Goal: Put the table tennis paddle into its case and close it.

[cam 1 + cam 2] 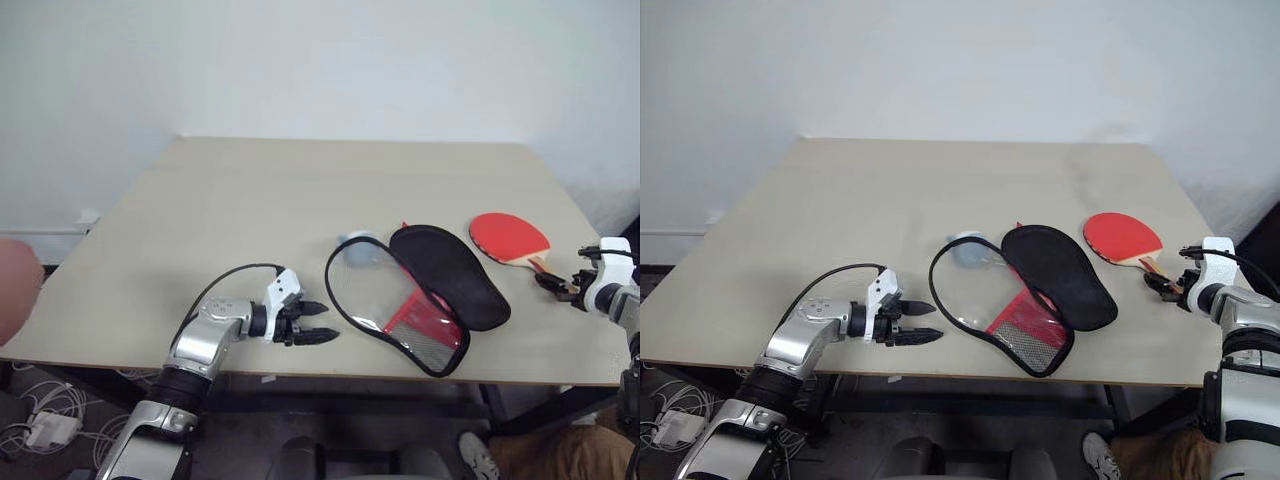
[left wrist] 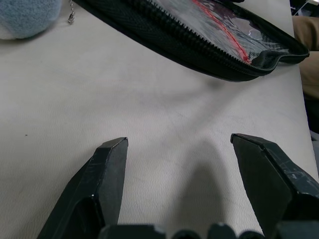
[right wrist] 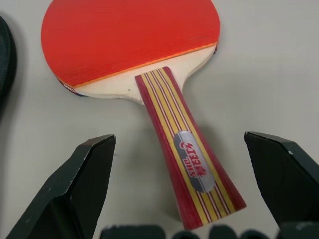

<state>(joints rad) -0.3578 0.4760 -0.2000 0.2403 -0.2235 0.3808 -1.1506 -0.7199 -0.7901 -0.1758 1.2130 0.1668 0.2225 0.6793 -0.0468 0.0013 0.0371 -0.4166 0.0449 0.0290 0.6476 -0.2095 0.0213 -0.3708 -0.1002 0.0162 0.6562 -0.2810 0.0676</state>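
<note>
Both grippers spread wide, nothing held; paddle outside the unzipped case.

Right gripper (image 3: 179, 186), fingers apart, straddles the striped handle of the table tennis paddle (image 1: 510, 238), lying red face up at right of frame. Left gripper (image 1: 322, 324), fingers apart, hovers lower centre, just beside the case (image 1: 420, 290), lying flat at centre on the table (image 1: 250, 200).

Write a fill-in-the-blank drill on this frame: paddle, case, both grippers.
1. The soft red-and-black zip case lies ____ on the pale wooden table.
2. The flat red-faced table tennis paddle lies ____ the case.
3. The right gripper has its open jaws on either side of the paddle's ____.
4. The left gripper holds ____.

Missing: open; outside; handle; nothing
</note>
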